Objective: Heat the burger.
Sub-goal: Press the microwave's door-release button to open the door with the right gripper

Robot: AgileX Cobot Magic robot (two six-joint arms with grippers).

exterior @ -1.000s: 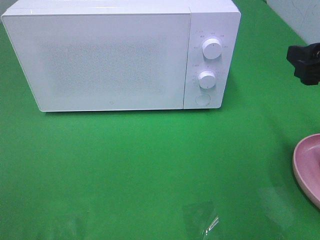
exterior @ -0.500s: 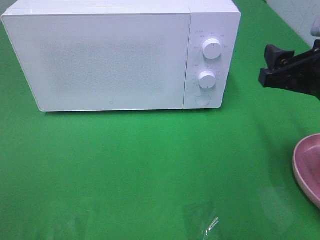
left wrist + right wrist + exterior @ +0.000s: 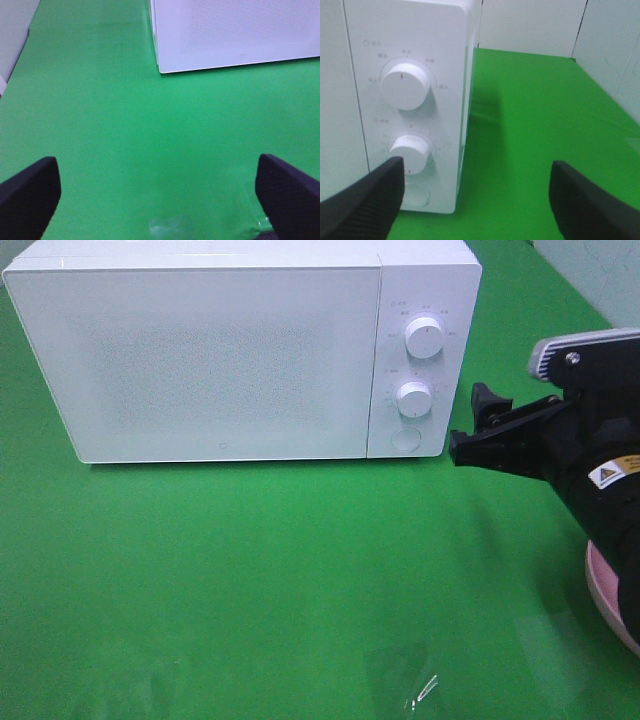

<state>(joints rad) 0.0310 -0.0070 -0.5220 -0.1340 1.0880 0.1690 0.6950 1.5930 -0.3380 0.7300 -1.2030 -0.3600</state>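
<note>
Green cloth covers the table (image 3: 300,570) from edge to edge. The right end effector (image 3: 472,425) hangs well above it beside the right end of the microwave (image 3: 220,350), its jaws spread wide and holding nothing. In the right wrist view, one black finger (image 3: 365,200) sits just in front of the control panel below the lower knob (image 3: 410,150), and the other is out over bare cloth. The upper knob (image 3: 425,338) and the round button (image 3: 404,438) sit on the same panel. The left end effector (image 3: 157,195) is also fully open and empty, above bare cloth toward the table's near edge, well short of the microwave's front left corner.

No view shows the burger, so its place, heading and long axis cannot be told. The microwave's door (image 3: 200,360) is shut and opaque. A pink plate (image 3: 605,595) peeks out at the table's right edge, mostly hidden behind the right arm.
</note>
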